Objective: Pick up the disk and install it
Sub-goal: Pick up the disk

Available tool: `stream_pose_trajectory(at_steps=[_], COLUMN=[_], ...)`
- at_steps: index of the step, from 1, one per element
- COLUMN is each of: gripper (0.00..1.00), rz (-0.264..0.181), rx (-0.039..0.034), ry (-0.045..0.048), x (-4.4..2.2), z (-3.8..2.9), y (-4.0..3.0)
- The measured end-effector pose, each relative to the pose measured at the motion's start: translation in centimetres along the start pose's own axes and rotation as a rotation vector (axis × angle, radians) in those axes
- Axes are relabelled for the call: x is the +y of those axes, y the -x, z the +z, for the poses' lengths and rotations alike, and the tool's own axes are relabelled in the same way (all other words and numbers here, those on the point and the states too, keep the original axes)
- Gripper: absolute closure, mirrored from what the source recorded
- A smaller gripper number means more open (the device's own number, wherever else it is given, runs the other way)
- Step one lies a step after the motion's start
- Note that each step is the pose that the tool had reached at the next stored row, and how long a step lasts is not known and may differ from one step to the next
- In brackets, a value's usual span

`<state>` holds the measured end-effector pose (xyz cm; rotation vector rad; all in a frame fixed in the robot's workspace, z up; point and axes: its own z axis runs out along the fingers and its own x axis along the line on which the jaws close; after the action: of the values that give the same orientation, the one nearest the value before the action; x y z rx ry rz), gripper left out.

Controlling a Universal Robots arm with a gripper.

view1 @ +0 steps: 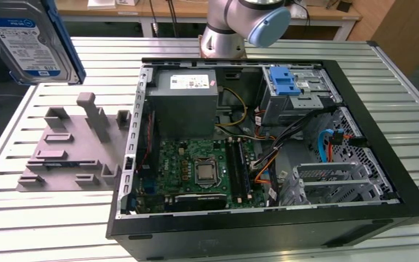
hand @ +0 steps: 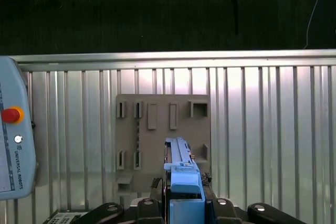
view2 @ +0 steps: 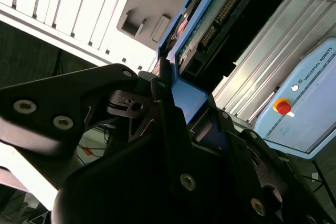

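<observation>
The slatted metal table [view1: 42, 218] takes most of the exterior view. On it lies an open black computer case [view1: 268, 229], from the centre to the exterior view's right, with its boards and cables uncovered. The base of the robot arm [view1: 228, 27] stands at the top centre, behind the case. Inside the case, at the upper right, is a metal drive bay [view1: 318, 98] with a blue latch piece [view1: 286, 82] on top.

The grey slotted stand [view1: 71, 147] is on the table at the exterior view's left, just beside the case.

The disk [view1: 28, 46] is in the air at the upper left of the exterior view, apart from the table, with its label towards the camera. In the first wrist view the disk [hand: 181, 166] hangs above the stand [hand: 157, 135].

In the second wrist view the gripper [view2: 176, 95] is closed on the disk's blue frame [view2: 189, 98]; as far as I can see, the black fingers press it from both sides. A pale control pendant [view2: 310, 103] lies near.
</observation>
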<state>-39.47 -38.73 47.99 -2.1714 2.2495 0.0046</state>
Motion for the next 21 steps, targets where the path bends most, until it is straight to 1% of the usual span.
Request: stream_pose_trajectory(at_steps=[8, 21], gripper=[0.64, 0.64], rz=[0.0, 0.0], rx=[0.0, 0.0], ry=[0.0, 0.0], x=[-0.8, -2.33], z=[0.0, 0.01], y=[-0.36, -0.58])
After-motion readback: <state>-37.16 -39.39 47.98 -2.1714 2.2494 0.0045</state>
